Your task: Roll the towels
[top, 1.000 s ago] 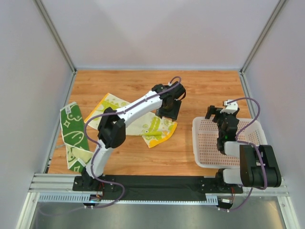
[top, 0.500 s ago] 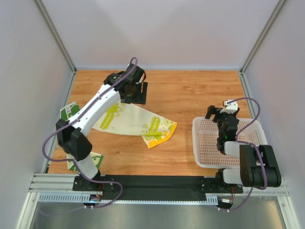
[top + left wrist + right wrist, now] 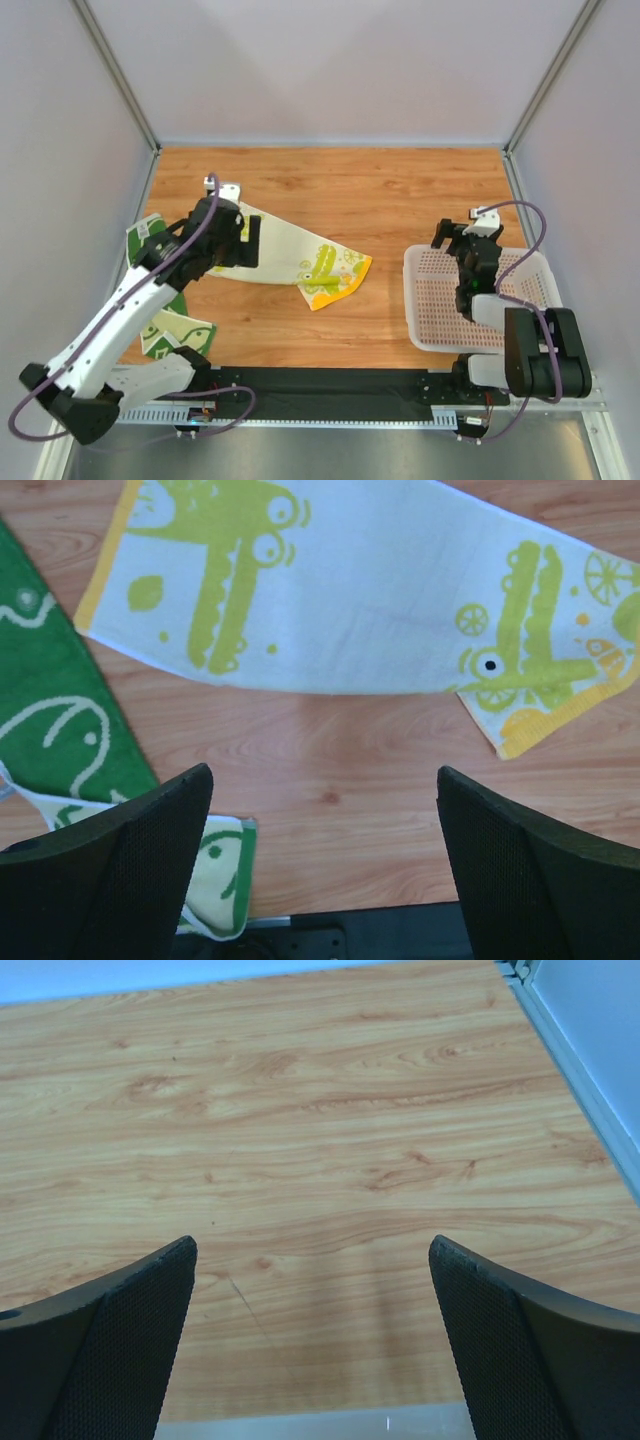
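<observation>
Left hand (image 3: 252,240) spread, wooden tabletop (image 3: 400,200), white walls (image 3: 330,70)

Robot lab test cell. Wood-grain tabletop (image 3: 400,200) boxed in on its left, far and right edges by plain pale panels (image 3: 330,70) set in aluminium frame posts (image 3: 115,75). Black mounting plate (image 3: 340,385) on a slotted aluminium rail (image 3: 330,413) runs along the near edge, carrying the left arm (image 3: 110,325) and right arm (image 3: 530,350), both white-and-black. Purple cables (image 3: 544,235) loop loose along them. Flat, even lighting throughout
</observation>
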`<state>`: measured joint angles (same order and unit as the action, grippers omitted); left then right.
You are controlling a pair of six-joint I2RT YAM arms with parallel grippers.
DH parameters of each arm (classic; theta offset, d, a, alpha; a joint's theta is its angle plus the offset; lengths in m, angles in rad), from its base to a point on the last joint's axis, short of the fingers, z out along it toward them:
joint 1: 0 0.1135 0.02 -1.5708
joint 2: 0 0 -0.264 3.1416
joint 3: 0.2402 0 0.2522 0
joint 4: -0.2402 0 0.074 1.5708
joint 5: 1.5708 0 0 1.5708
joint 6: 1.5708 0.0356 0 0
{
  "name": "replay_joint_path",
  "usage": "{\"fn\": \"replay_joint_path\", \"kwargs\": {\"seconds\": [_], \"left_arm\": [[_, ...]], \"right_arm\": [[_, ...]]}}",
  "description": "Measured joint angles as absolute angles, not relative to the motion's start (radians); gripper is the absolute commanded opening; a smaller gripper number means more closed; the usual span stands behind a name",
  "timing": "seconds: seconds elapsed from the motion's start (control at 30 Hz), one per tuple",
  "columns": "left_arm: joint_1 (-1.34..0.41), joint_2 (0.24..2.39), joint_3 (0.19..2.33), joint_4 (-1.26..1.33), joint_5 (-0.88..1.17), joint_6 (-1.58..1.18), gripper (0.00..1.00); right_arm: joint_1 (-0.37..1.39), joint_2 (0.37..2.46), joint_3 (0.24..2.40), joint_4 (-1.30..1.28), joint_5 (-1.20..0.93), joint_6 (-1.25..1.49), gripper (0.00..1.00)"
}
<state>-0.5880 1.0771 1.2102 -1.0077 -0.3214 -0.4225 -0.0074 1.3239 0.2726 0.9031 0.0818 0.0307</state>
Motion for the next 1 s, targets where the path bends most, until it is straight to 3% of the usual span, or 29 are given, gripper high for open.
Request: {"fn": "replay_joint_path", "kwargs": {"seconds": [0.27,0.47,0.6,0.7,0.83,1.0], "left_arm": [[-0.582,0.847,1.124,-1.0,-0.404,-0.417,1.0],[-0.581,0.786,1.032,-1.007,-0.455,-0.424,1.0],[-0.581,0.737,0.968,-1.006,-0.473,-0.44,1.0],[-0.581,0.704,0.937,-1.006,-0.481,-0.451,1.0],[-0.58,0.677,0.932,-1.004,-0.493,-0.455,1.0],[-0.58,0.671,0.931,-1.0,-0.508,-0.458,1.0]], "right_arm": [[0.024,1.062,0.6,0.367,0.065,0.046,1.0],[0.39,0.914,0.937,0.005,-0.025,0.078,1.0],[0.412,0.866,0.982,-0.147,-0.114,0.306,1.0],[0.494,0.928,0.989,-0.277,-0.154,0.425,1.0],[0.69,1.11,1.021,-0.483,-0.103,0.505,0.91],[0.79,1.322,1.034,-0.676,-0.06,0.593,0.85]]}}
